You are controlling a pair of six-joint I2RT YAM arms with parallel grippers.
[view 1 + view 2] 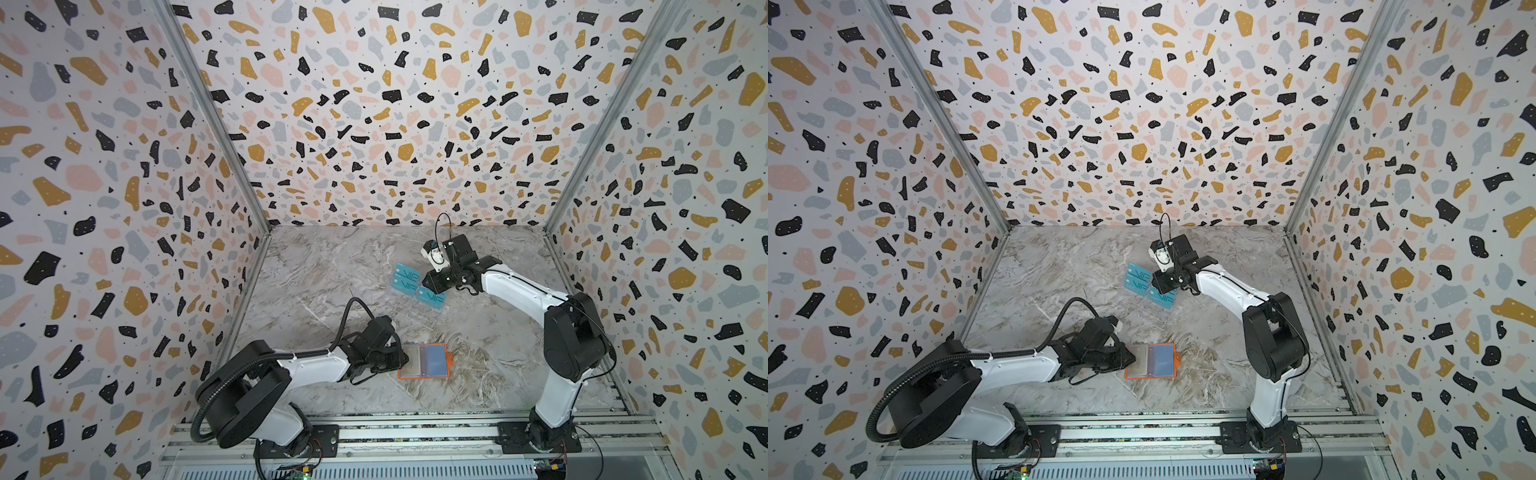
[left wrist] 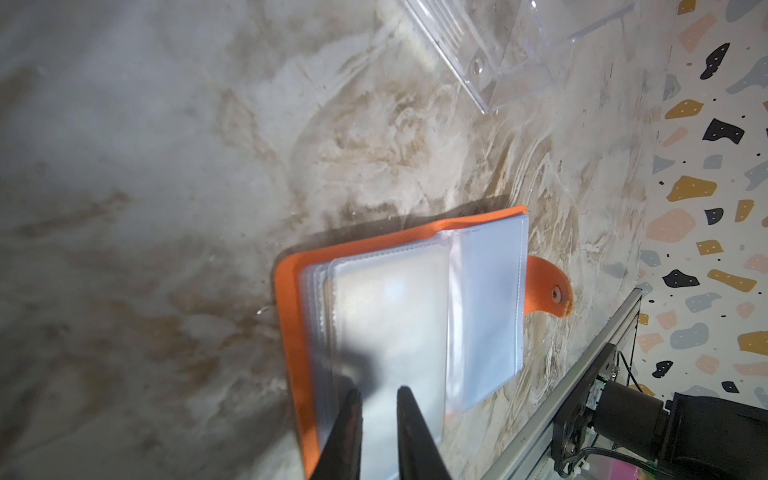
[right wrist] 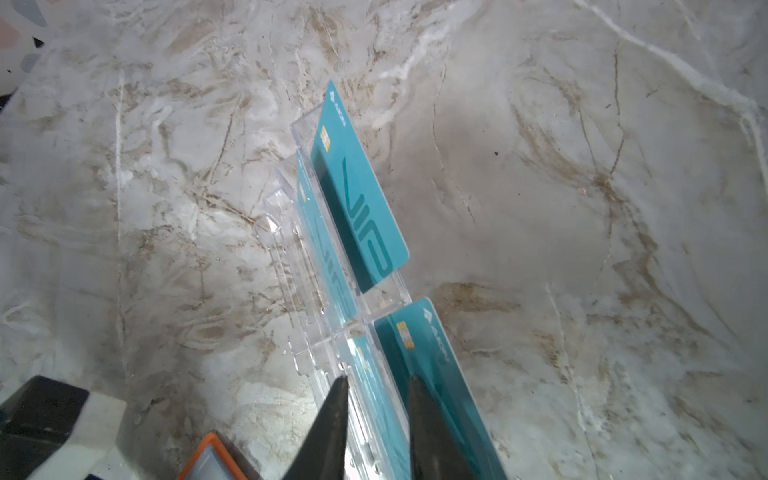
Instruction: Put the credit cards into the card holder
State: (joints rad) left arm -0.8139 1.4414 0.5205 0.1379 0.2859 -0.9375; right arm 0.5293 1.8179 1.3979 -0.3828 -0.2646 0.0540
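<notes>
Loading looks unfinished: credit cards (image 3: 357, 199) stand in the rack below right gripper's (image 3: 379, 380) parted jaws, card holder (image 2: 284, 299) lies under left gripper's (image 2: 378, 390) barely-parted jaws.

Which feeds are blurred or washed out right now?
Left wrist view: glare whitens the sleeves of the card holder; the left tool is a dark blur. Right wrist view: the VIP card is sharp, the acrylic rack only edge glints, the right tool blurred. In both top views, even light, rack barely visible.
</notes>
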